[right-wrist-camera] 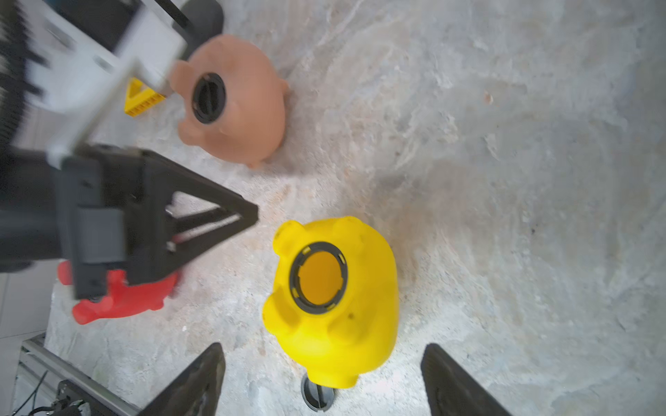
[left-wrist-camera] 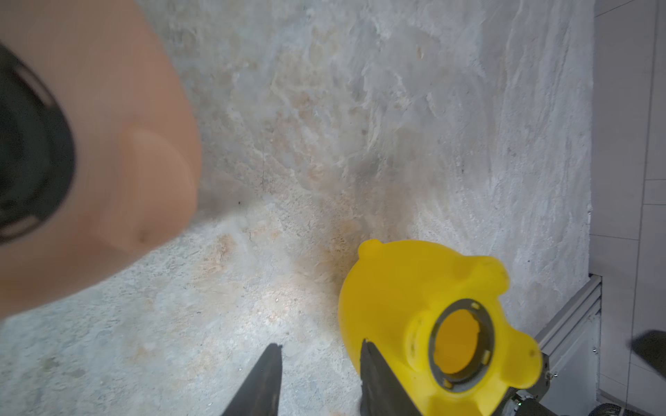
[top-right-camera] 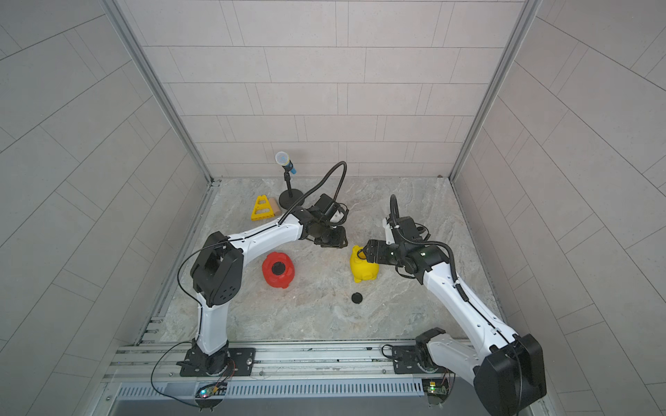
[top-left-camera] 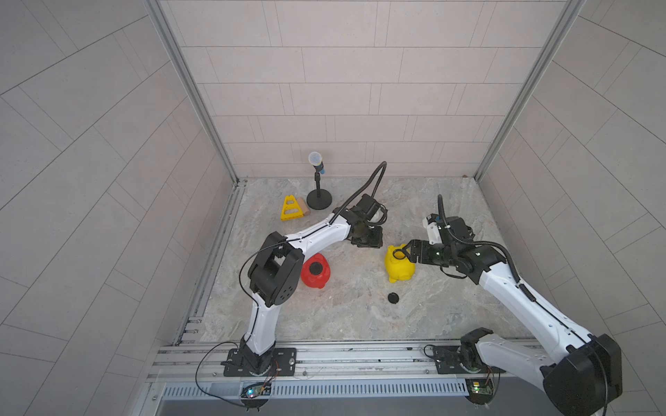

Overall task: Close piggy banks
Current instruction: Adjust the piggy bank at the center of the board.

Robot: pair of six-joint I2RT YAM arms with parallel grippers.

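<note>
Yellow pig (right-wrist-camera: 360, 306) lies belly-up on the desk (top-left-camera: 360, 324), hole unplugged, straight ahead of my right hand (right-wrist-camera: 322, 347). Its long axis runs roughly along my reach. Right hand: fingers wide apart, empty, nearer arm. Left hand (left-wrist-camera: 320, 344): narrowly apart, empty. Loose plug (top-left-camera: 393, 298) sits near the pig, toward my base. Only the wrist views show the peach pig (right-wrist-camera: 248, 119), plugged; in both top views my left arm hides it. Red pig (top-left-camera: 313, 282): plugged.
</note>
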